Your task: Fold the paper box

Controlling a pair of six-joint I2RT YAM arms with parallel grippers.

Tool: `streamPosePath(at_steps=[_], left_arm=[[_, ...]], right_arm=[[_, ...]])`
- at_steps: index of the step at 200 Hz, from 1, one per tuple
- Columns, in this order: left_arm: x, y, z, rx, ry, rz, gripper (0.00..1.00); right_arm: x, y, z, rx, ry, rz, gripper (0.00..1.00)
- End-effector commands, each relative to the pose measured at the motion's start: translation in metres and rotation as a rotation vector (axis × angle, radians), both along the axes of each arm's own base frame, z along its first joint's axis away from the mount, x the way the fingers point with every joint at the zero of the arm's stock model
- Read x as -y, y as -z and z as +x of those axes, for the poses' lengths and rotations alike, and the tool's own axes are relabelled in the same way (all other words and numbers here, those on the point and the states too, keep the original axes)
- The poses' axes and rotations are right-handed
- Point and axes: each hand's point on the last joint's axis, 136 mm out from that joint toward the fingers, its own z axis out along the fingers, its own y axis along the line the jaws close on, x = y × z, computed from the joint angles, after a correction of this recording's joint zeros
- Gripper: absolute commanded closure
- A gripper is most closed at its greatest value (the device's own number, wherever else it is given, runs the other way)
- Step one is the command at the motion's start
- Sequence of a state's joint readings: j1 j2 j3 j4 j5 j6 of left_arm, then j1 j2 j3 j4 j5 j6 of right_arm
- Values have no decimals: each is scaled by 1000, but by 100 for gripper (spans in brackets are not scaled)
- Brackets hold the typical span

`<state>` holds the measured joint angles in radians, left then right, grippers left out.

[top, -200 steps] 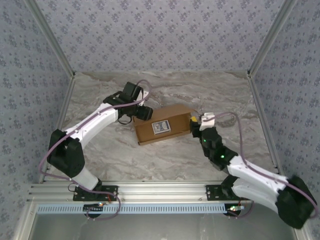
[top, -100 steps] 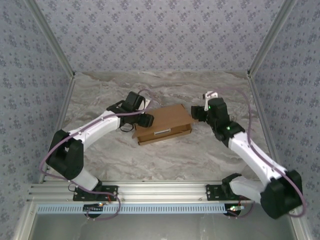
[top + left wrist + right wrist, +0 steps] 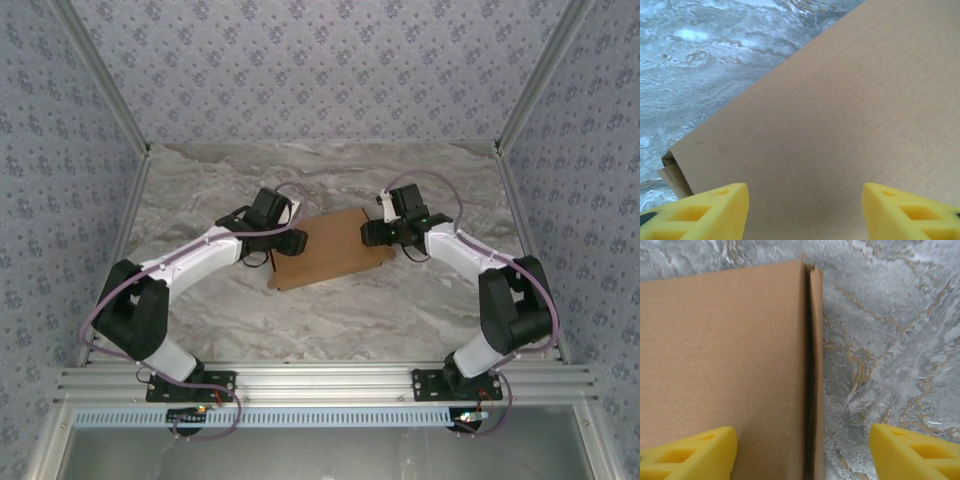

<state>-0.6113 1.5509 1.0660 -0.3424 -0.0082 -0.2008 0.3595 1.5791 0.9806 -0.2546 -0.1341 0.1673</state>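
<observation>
Cardboard box [image 3: 335,248] lid down on table [image 3: 430,300], closing step; left jaws, right jaws both released above lid; next likely: press down, tuck edges.

The top camera sits above and behind my bases, looking down and forward over the whole table [image 3: 400,300], far enough to take in both my arms. Each wrist camera looks out past its own yellow fingers, very close. The left faces the flat top of the paper box [image 3: 840,110], the right its side edge and the bare marble beside it. All three views share that box.
</observation>
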Motion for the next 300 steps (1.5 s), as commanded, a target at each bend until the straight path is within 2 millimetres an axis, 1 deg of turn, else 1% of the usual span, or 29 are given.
streamPosePath(at_steps=[1,10,26,39,55,91,115,160,195,216,230,244,268,284,300], left_arm=[[-15,-20,5,92,-72,3,37],[-23,-24,6,111,-104,0,36],[-41,-24,6,99,-175,-30,34],[-51,-15,2,37,-211,-86,33],[-54,-2,-7,-55,-225,-159,32],[-50,28,-23,-197,-230,-236,31],[-38,39,-29,-258,-211,-300,34],[-22,48,-24,-305,-198,-365,45],[-8,50,-10,-295,-191,-377,51],[-2,54,1,-286,-194,-359,53],[-3,58,6,-273,-201,-329,55],[-9,64,9,-261,-211,-282,56],[-20,79,3,-246,-214,-152,57],[-26,91,-6,-239,-198,-43,58],[-30,99,-13,-236,-186,29,57]], right_arm=[[-1,14,-3,-41,-15,15,29],[0,19,-3,-49,-12,14,29],[0,25,-4,-58,-8,14,30],[0,29,-5,-63,-7,15,30],[0,32,-4,-66,-6,14,31],[-1,35,-3,-63,0,18,32],[-1,35,-1,-58,4,19,32],[-2,32,10,-47,1,18,33],[-2,30,26,-49,-8,34,37],[3,30,36,-53,-8,33,40],[8,32,40,-60,-5,30,41],[13,34,41,-67,-1,26,43],[18,41,41,-78,-5,3,45],[15,44,42,-86,-16,7,46],[13,42,45,-81,-23,-7,46]])
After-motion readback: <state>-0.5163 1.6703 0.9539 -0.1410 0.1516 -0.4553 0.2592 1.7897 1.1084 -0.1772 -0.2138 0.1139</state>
